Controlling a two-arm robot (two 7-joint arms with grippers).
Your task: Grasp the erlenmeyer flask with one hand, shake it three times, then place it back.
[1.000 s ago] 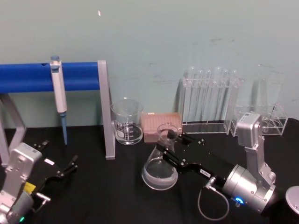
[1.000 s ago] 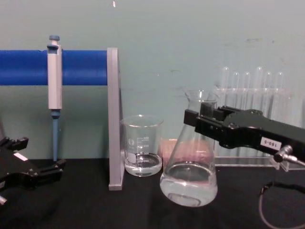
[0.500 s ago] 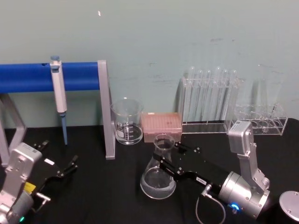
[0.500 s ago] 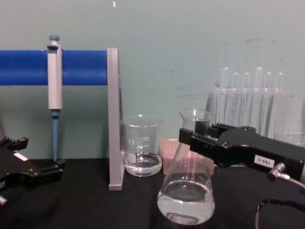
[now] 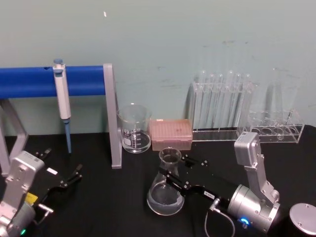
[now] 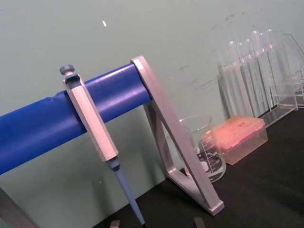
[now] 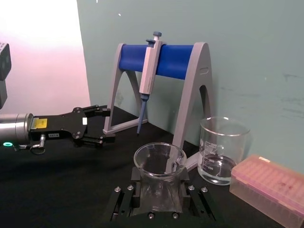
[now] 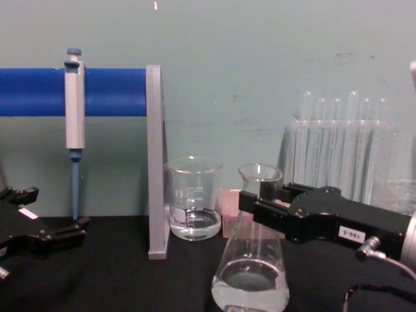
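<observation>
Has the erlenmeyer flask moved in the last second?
Yes. In the right gripper, the erlenmeyer flask has moved down toward the table.

Black boxy right gripper (image 8: 253,197), silver wrist (image 5: 251,209)

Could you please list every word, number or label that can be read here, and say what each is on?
"150-5", as best it reads: white label on the right gripper, which clamps the flask at its neck.
White scale print on the beaker: too small to read.
Yellow label on the left gripper: too small to read.
</observation>
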